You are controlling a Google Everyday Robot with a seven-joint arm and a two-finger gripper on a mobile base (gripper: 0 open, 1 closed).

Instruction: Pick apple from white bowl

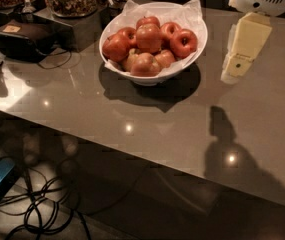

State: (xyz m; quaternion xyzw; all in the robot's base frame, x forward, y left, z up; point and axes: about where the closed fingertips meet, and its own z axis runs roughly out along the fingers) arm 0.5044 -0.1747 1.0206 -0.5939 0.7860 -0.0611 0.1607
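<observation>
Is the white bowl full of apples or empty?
Full: the white bowl holds a heap of red apples rising above its rim. The end effector hangs beside it, above the table.
</observation>
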